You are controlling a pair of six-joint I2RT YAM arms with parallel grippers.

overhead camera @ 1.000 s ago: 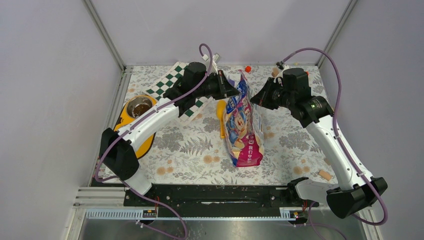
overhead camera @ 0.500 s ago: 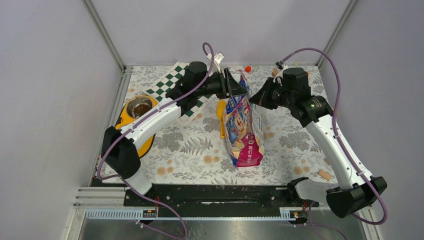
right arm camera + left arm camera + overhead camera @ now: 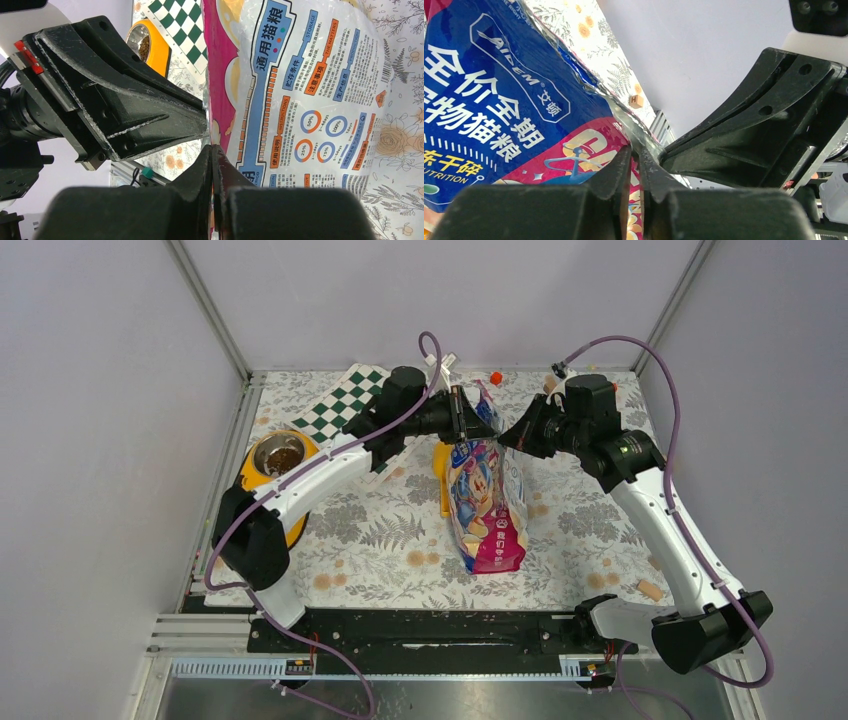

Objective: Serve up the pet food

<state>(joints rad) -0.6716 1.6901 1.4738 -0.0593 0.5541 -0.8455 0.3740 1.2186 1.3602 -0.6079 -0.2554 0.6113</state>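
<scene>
glossy, crinkled pink-and-blue pillow bag (image 3: 487, 508)

glossy, crinkled pet food bag (image 3: 487, 510); shiny metal bowl (image 3: 278, 452).

Plain lilac walls (image 3: 100, 390), floral-print tablecloth (image 3: 380, 530), metal corner posts (image 3: 205, 305)
</scene>
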